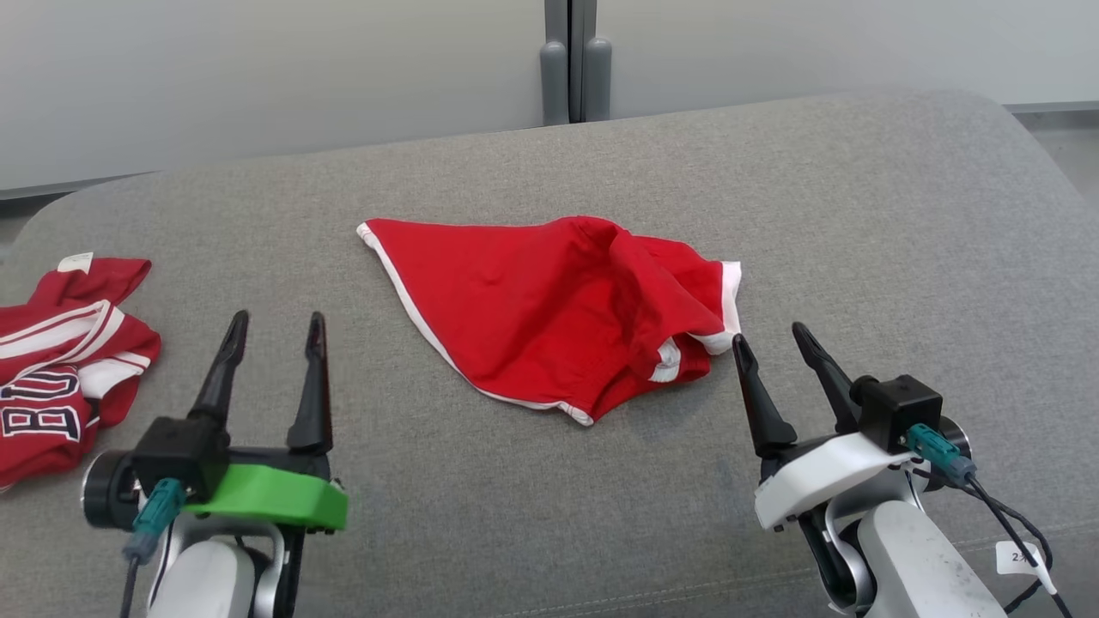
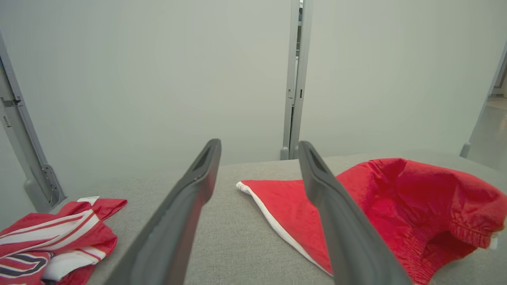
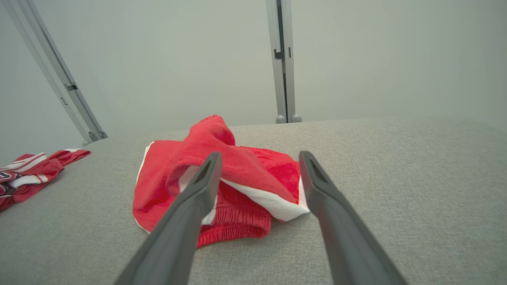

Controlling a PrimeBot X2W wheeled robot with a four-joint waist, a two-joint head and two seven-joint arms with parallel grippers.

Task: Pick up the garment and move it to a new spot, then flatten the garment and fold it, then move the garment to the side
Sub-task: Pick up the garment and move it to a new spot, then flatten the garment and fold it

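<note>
**Both grippers open, garment lying between them**

We see the left gripper point(image 1: 278, 321), on its green mount, with its jaws spread apart and nothing between them, poised over the grey padded surface point(image 1: 859, 215). The right gripper point(image 1: 768, 335), on a white mount, is likewise spread wide and empty. It stands just beside the white-trimmed hem of the red garment point(image 1: 549, 309); we cannot tell whether they touch. The garment lies crumpled near the middle of the surface, between the two grippers and a little beyond them. One flat corner points to the far left, and the bunched folds and elastic waistband lie toward the right gripper. Well apart, at the left edge, we note a red-and-white jersey point(image 1: 60, 360) in a heap. Behind the surface stands a pale wall point(image 1: 258, 77) with a grey post point(image 1: 575, 77).
</note>
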